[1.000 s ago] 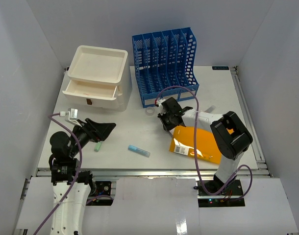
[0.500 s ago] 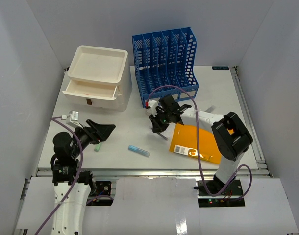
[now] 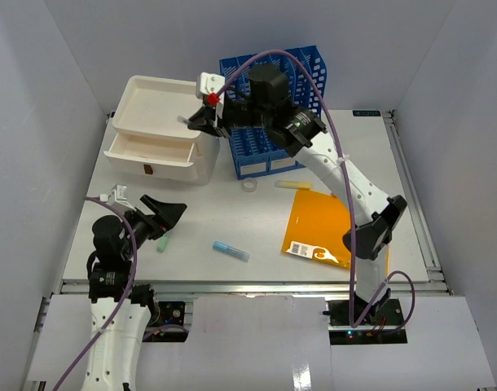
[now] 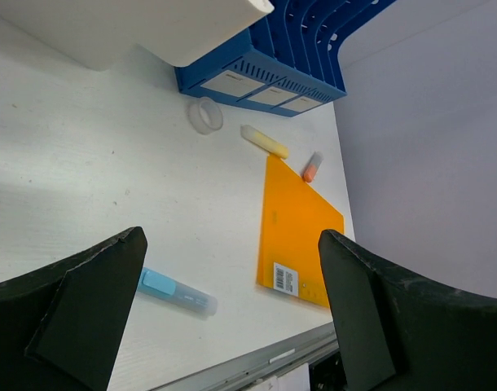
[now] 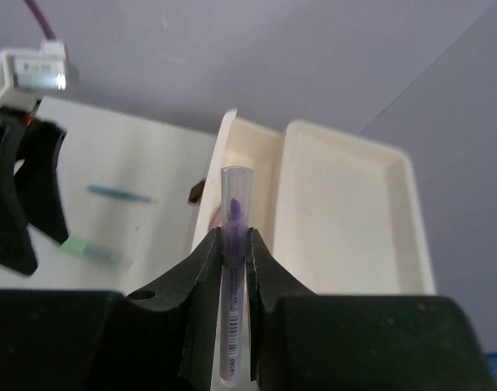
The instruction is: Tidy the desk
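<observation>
The white desk [image 3: 371, 155] holds scattered stationery. My right gripper [image 3: 201, 122] is raised over the right edge of the white drawer unit [image 3: 159, 130], whose upper drawer stands open. In the right wrist view the gripper [image 5: 234, 240] is shut on a purple highlighter [image 5: 235, 204] with a clear cap, above the unit's top tray [image 5: 338, 212]. My left gripper [image 3: 163, 216] is open and empty, well above the desk's left front. In its wrist view the gripper [image 4: 232, 244] frames a blue highlighter [image 4: 177, 292] and an orange folder [image 4: 299, 232].
A blue file rack [image 3: 277, 106] stands at the back. A tape ring [image 3: 249, 185] and a yellow highlighter [image 3: 293, 185] lie before it. An orange-red highlighter [image 4: 312, 167] lies by the folder [image 3: 323, 230]. A green highlighter [image 3: 162, 243] and the blue highlighter [image 3: 230, 251] lie front left.
</observation>
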Action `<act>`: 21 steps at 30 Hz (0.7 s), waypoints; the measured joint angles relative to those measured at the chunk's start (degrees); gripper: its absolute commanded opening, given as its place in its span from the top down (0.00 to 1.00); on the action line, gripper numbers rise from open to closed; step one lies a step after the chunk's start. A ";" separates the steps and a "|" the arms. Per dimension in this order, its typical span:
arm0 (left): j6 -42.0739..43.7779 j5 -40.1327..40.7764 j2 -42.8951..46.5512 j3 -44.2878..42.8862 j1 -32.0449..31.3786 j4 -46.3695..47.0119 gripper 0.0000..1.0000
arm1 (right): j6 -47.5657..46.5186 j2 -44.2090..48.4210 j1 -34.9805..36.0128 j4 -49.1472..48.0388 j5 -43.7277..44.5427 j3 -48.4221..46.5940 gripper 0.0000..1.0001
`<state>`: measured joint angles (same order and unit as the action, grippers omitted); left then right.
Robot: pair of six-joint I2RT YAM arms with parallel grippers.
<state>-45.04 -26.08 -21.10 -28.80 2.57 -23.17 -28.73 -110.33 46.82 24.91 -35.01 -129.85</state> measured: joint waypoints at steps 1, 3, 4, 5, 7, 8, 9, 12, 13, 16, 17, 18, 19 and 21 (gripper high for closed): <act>-0.07 0.40 -0.26 -0.01 0.00 -0.38 0.02 | 0.40 -1.75 0.63 -1.44 0.19 -3.07 0.92; -0.11 1.06 -0.45 -0.06 0.00 -0.90 0.02 | 1.97 -3.87 1.77 -5.49 0.84 -4.63 0.92; -0.11 1.55 -0.48 -0.09 0.00 -1.27 0.02 | 3.14 -4.68 2.24 -7.66 1.30 -4.24 0.92; -0.11 2.08 -0.48 -0.13 0.00 -1.72 0.02 | 4.32 -5.75 2.62 -9.70 1.84 -3.97 0.92; -0.15 2.98 -0.48 -0.17 0.00 -2.56 0.02 | 6.82 -8.92 3.34 -13.62 3.31 -4.45 0.92; -0.19 3.35 -0.48 -0.17 0.00 -2.92 0.02 | 8.19 -10.78 3.73 -15.61 4.20 -4.97 0.92; -0.24 3.72 -0.48 -0.17 0.00 -3.27 0.02 | 9.01 -12.52 4.05 -16.74 4.98 -5.19 0.92; -0.42 4.61 -0.44 -0.19 0.00 -4.19 0.02 | 10.60 -17.76 5.06 -19.76 7.85 -6.13 0.92; -0.46 4.82 -0.39 -0.19 0.00 -4.49 0.02 | 10.79 -19.36 5.39 -20.60 8.98 -6.45 0.92; -0.48 5.33 -0.14 -0.19 0.00 -5.51 0.02 | 10.73 -22.26 5.95 -21.94 11.57 -6.44 0.92; -0.48 5.44 -0.09 -0.19 0.00 -5.69 0.02 | 10.69 -22.71 6.08 -22.25 12.23 -6.18 0.91; -0.50 5.59 -0.07 -0.19 0.00 -5.91 0.02 | 10.61 -22.86 6.12 -22.52 12.63 -6.12 0.88; -0.50 5.73 -0.07 -0.19 0.00 -6.12 0.02 | 10.58 -22.92 6.12 -23.03 12.94 -5.90 0.83; -0.50 5.95 -0.05 -0.19 0.00 -6.45 0.02 | 10.54 -22.88 5.91 -24.91 13.27 -5.32 0.68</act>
<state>-45.54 -20.13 -21.15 -28.99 2.57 -29.63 -18.19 -133.21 52.73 0.00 -21.73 -135.17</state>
